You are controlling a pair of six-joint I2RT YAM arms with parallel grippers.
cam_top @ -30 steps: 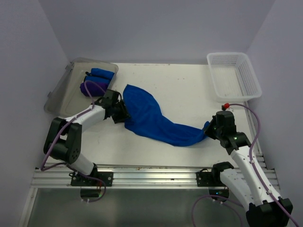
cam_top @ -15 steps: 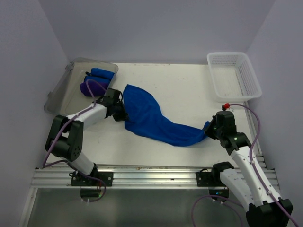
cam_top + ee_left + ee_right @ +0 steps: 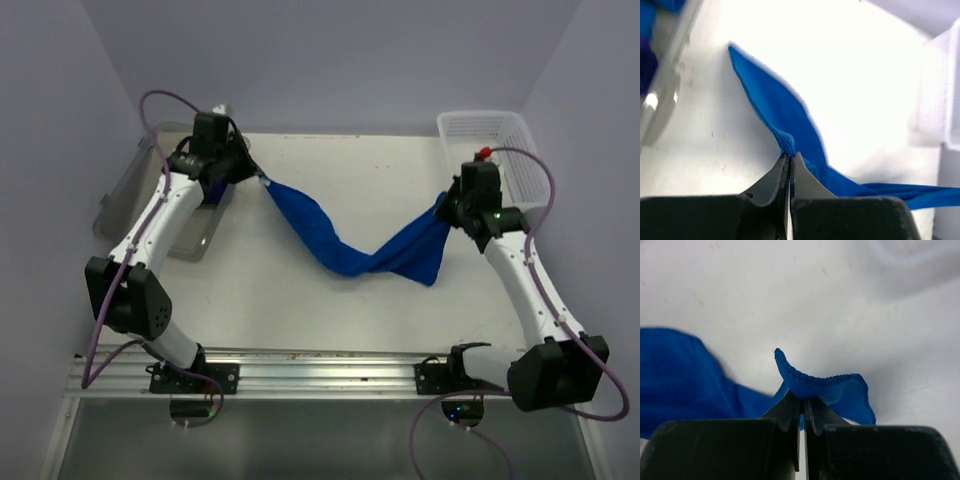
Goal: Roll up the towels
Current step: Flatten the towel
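A royal blue towel hangs stretched between my two grippers, and its sagging middle is low over the white table. My left gripper is shut on the towel's left corner, beside the tray. My right gripper is shut on the right corner, near the basket. In the left wrist view another blue towel and a dark purple towel lie in the tray at the far left.
The clear grey plastic tray stands at the back left, partly under my left arm. A white mesh basket stands at the back right, just behind my right arm. Walls close in the table on three sides.
My left gripper closed on the towel's left corner. Both arms then rose and moved toward the back, lifting the towel off the table and stretching it between them.
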